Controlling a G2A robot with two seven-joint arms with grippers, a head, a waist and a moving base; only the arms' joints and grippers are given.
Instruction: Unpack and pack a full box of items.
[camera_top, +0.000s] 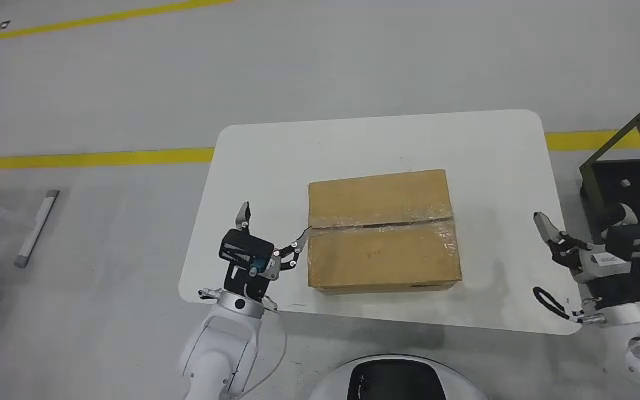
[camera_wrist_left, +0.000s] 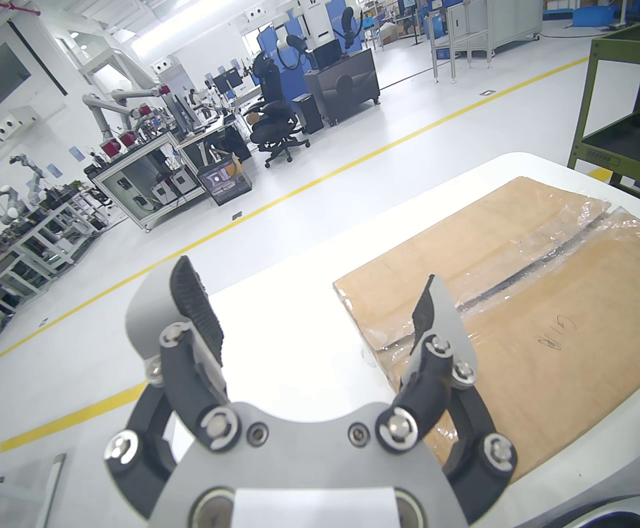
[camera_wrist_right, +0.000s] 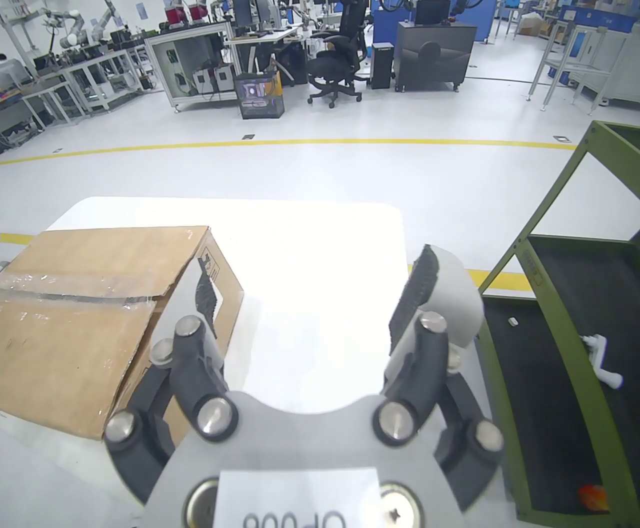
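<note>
Nearest to the robot, at the near left part of the table (camera_top: 400, 140), is the left gripper (camera_top: 270, 228), with its jaws spread wide and nothing between them. One of its fingers points at the left short side of the box (camera_top: 383, 230), just where the seam ends. It is very close to the cardboard, but I cannot tell if it touches. At the near right edge of the table is the right gripper (camera_top: 543, 260), also with jaws spread and empty, and it is well apart from the box.

The box stands in the middle of the table with its long side to the robot. It is closed, and a strip of clear tape (camera_top: 380, 226) runs left to right along the seam on top. The tape is wrinkled, and a dark gap shows under it between the two flaps.

I judge that a full box is heavy, and it is much too wide for one gripper to close around it. The cardboard is stiff but can bend at the edges, and the tape is probably slippery. A better hold is the free edge of the near flap (camera_top: 385, 258) at the left end of the seam, pinching bare cardboard and not tape.

To the right of the table stands a green cart (camera_top: 610, 170). Beyond the far edge, a yellow line (camera_top: 100, 158) crosses the floor.
</note>
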